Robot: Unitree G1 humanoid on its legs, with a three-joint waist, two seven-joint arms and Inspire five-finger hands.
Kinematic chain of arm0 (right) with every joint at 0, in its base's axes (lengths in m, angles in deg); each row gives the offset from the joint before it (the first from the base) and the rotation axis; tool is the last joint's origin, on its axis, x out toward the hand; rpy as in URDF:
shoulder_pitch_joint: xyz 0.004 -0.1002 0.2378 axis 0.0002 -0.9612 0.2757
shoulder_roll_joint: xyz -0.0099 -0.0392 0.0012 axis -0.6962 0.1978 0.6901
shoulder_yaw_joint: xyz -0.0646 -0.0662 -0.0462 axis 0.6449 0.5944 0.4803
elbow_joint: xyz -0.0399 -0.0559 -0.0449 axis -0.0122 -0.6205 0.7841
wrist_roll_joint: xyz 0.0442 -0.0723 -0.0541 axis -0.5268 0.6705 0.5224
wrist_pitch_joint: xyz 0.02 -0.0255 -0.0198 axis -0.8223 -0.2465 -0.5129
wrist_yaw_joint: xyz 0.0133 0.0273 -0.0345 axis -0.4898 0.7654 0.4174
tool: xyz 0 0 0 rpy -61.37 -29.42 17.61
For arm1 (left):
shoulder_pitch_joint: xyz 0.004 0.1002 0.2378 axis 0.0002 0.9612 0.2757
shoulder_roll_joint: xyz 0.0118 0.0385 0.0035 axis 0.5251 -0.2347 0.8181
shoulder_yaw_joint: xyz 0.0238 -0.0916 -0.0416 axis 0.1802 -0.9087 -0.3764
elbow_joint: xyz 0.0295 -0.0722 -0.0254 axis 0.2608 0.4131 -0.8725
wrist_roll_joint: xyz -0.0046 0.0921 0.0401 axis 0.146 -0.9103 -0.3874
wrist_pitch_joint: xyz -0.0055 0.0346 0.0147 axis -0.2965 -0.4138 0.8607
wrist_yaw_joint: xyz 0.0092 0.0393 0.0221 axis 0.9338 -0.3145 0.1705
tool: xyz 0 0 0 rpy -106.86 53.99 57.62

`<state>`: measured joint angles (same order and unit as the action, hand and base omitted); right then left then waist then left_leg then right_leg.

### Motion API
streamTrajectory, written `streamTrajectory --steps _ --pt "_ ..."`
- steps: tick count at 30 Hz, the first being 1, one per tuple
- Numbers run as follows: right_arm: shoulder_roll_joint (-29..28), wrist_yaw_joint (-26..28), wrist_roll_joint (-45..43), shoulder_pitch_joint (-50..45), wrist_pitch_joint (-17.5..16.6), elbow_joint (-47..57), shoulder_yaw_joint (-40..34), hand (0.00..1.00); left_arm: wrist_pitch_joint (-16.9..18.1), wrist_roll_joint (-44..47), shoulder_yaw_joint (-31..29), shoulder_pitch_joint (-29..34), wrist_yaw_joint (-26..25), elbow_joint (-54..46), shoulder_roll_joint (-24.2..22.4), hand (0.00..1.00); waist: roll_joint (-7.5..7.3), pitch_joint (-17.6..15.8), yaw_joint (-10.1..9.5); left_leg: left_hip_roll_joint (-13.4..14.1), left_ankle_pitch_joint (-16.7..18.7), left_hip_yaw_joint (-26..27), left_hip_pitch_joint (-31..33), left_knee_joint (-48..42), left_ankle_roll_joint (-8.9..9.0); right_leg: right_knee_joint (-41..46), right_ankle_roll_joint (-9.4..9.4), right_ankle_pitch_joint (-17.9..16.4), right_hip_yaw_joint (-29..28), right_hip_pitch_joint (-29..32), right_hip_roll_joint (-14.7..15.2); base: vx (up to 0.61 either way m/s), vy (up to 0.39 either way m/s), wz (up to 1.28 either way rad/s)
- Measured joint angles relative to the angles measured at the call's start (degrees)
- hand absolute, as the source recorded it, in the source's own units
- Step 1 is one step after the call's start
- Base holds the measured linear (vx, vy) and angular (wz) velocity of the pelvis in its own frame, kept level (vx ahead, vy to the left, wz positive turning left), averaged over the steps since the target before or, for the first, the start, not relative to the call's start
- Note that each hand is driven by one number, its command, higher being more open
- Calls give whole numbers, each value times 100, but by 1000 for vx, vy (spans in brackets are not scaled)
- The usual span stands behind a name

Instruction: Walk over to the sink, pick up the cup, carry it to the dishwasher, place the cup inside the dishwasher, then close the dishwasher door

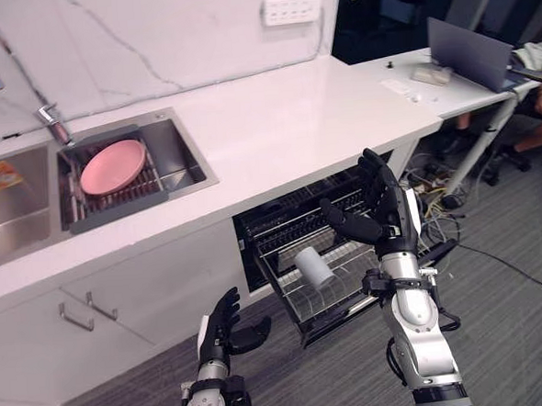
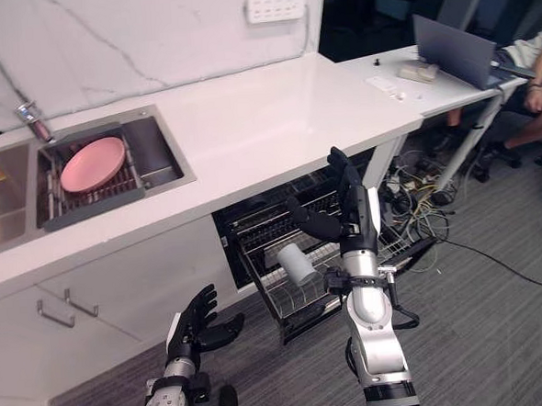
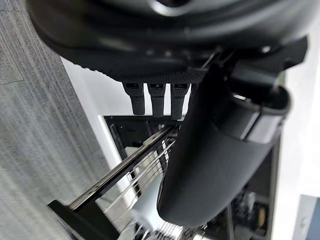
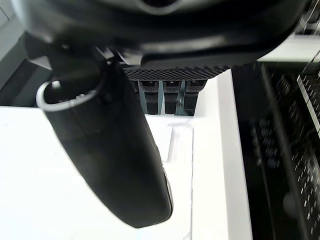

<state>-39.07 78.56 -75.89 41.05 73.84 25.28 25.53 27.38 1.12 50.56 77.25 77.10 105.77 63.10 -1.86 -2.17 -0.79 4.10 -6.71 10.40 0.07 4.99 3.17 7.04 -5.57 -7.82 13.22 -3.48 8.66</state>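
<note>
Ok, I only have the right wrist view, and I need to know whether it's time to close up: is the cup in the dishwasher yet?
Observer: Yes. The cup lies on its side in the pulled-out dishwasher rack.
Operator: Is my right hand clear of it?
Observer: The right hand is open above the rack, apart from the cup and holding nothing.
Operator: And the left?
Observer: The left hand is open and empty, low in front of the cabinet, to the left of the rack.
</note>
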Motion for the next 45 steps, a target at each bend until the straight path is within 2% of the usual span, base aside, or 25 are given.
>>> streamTrajectory --steps 6,9,11,12,13,16,18,19,20,21,22,23,24,25,27,29,32,33,34,36,39,41,42,43,45 --pt "11 -328 112 -167 26 2 -693 90 -36 92 -106 -585 0 775 -18 90 53 -19 264 -47 -2 -166 248 -269 -5 250 -25 -84 169 46 75 -25 1 19" --pt "158 -513 111 -63 52 1 -840 90 -31 272 -177 -842 -8 847 -105 90 259 -158 320 -70 -45 -630 843 -873 -17 639 72 -310 815 91 73 -159 -20 118" --pt "293 -526 110 139 73 7 -908 90 -22 355 -216 -832 -24 854 -150 90 383 -247 307 -85 -189 -702 868 -558 68 775 151 -407 1371 99 184 -251 4 146" --pt "318 -524 112 247 86 -6 -968 90 -47 378 -218 -781 -44 898 -176 90 402 -273 256 10 293 -53 1131 -1272 -279 828 149 -411 1698 63 324 -209 34 135" --pt "363 -550 112 325 85 -4 -952 90 -49 386 -232 -641 -45 914 -171 90 379 -288 180 96 742 400 1250 -2042 -400 817 100 -374 1909 5 473 -175 21 124" --pt "481 -554 114 390 83 2 -903 90 -92 386 -425 -361 -54 1028 -168 90 392 -281 171 589 1185 862 1109 -2772 -174 799 -38 -289 2539 -171 653 -73 76 112" --pt "628 -553 117 409 85 1 -909 90 -107 380 -443 -359 -64 1121 -150 90 419 -269 168 789 1206 990 972 -2498 -57 814 -173 -219 2873 -156 741 17 202 109" --pt "634 -548 125 456 89 -23 -919 90 -125 378 -442 -400 -54 1211 -119 90 393 -301 144 615 1334 892 866 -2199 72 939 -298 -194 2964 -152 952 53 201 84" --pt "594 -538 127 484 117 -29 -931 90 -144 371 -440 -411 -51 1239 -90 90 303 -357 108 477 1344 894 844 -2202 52 1026 -334 -171 2952 -146 1121 96 355 59" --pt "560 -497 187 531 131 -30 -898 90 -164 340 -435 -407 -15 1288 -40 90 212 -416 72 260 1494 835 898 -2346 -154 1215 -355 -163 2906 -134 1377 101 328 43" --pt "558 -453 239 584 146 -42 -851 90 -178 338 -436 -410 12 1375 -14 90 171 -441 51 47 1676 778 937 -2534 -354 1646 -315 -156 2720 -42 1688 131 401 44" --pt "558 -437 281 639 146 -78 -829 90 -193 338 -440 -407 12 1406 -1 90 159 -448 38 -77 1753 763 924 -2583 -454 1973 -111 -144 2546 85 1880 152 362 36" --pt "559 -417 376 791 152 -235 -811 90 -216 338 -440 -408 11 1403 34 90 175 -459 36 -269 1840 722 843 -2587 -610 2722 506 -2 1854 513 2128 138 288 29" --pt "557 -408 397 884 171 -384 -779 90 -215 321 -435 -413 6 1398 64 90 200 -474 52 -333 1880 671 746 -2546 -704 3171 526 -73 1140 800 2030 172 298 38" --pt "555 -391 400 892 225 -447 -685 90 -212 225 -455 -429 -5 1387 245 90 214 -485 65 -436 1856 529 481 -2286 -793 3512 288 -488 255 1124 1409 194 204 38" --pt "559 -386 454 963 207 -438 -528 90 -210 225 -452 -406 -18 1385 367 90 221 -492 65 -601 1790 486 88 -1844 -833 3265 331 -754 111 1368 886 197 133 16" --pt "623 -405 463 1080 207 -438 -505 90 -195 226 -430 -493 -13 1381 369 90 280 -526 137 -695 1774 358 -163 -1553 -825 2526 370 -779 109 1796 349 207 59 25" --pt "682 -408 465 1119 207 -437 -505 90 -193 225 -423 -548 -5 1383 353 90 315 -546 185 -695 1778 259 -204 -1495 -816 2140 354 -696 22 1983 188 247 -31 42" --pt "780 -428 482 1142 210 -436 -510 90 -194 225 -412 -619 -1 1404 327 90 350 -570 216 -685 1801 142 -278 -1441 -775 1779 359 -323 -123 2144 70 268 -60 48" --pt "892 -457 596 1159 221 -426 -511 90 -166 223 -387 -668 -2 1438 307 90 383 -581 289 -644 1911 -33 -438 -1392 -591 1481 409 362 -258 2040 -66 322 -130 39" --pt "919 -460 679 1274 244 -264 -612 90 -157 222 -323 -713 37 1505 240 90 479 -616 319 -460 1953 13 -419 -1744 -497 1609 543 67 -117 1828 -134 281 -151 23" --pt "973 -472 686 1161 290 -129 -830 90 -158 219 -325 -786 74 1636 143 90 481 -652 342 -215 1994 258 -68 -3108 -354 1407 554 -71 72 1346 -121 211 -160 41" --pt "1013 -519 687 1067 295 5 -915 90 -158 219 -325 -791 107 1641 98 90 505 -682 343 17 1863 465 188 -3993 -176 1271 561 -113 157 1040 -147 196 -135 16" --pt "1051 -622 688 979 293 208 -931 90 -143 218 -325 -700 113 1666 40 90 502 -707 312 403 1949 711 521 -4991 -149 1032 593 -143 170 643 -221 236 -116 2" --pt "1055 -663 688 956 207 456 -975 90 -144 214 -326 -667 118 1702 26 90 510 -703 313 480 2129 647 806 -4917 -75 863 588 -149 54 481 -203 226 -26 -30"
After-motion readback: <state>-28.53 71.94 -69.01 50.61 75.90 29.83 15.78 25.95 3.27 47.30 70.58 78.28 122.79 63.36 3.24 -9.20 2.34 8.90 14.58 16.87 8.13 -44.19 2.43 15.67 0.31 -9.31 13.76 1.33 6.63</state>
